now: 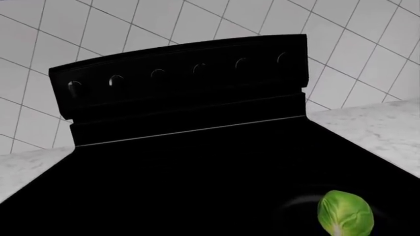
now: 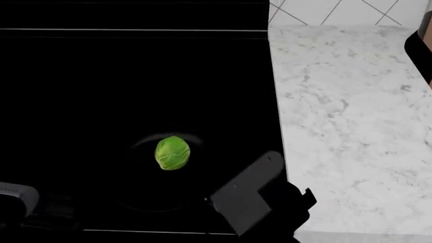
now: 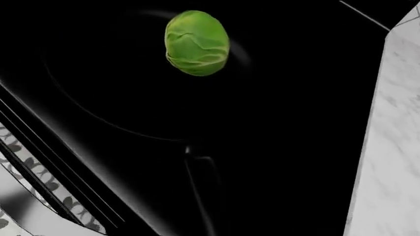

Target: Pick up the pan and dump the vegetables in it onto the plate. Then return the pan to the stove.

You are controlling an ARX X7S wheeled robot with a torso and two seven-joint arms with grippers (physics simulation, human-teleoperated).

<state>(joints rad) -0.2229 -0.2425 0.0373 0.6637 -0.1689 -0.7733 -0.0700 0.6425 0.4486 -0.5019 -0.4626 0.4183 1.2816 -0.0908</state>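
Observation:
The black pan point(image 2: 148, 188) sits on the black stove point(image 2: 135, 76) and barely stands out from it. One green vegetable point(image 2: 172, 153) lies in it, also seen from the right wrist point(image 3: 196, 43) and the left wrist point(image 1: 345, 214). My right gripper point(image 2: 233, 202) hovers at the pan's near right side. The pan's thin handle point(image 3: 198, 196) runs toward the right wrist camera. The fingers are lost against the black. Only the grey housing of my left gripper point(image 2: 15, 197) shows, at the stove's near left. The plate is out of view.
White marble countertop point(image 2: 351, 126) lies right of the stove. A dark and brown object point(image 2: 422, 48) pokes in at the counter's far right edge. The stove's back panel with knobs point(image 1: 177, 73) stands before a white tiled wall point(image 1: 98, 24). More countertop point(image 1: 380, 132) flanks the stove.

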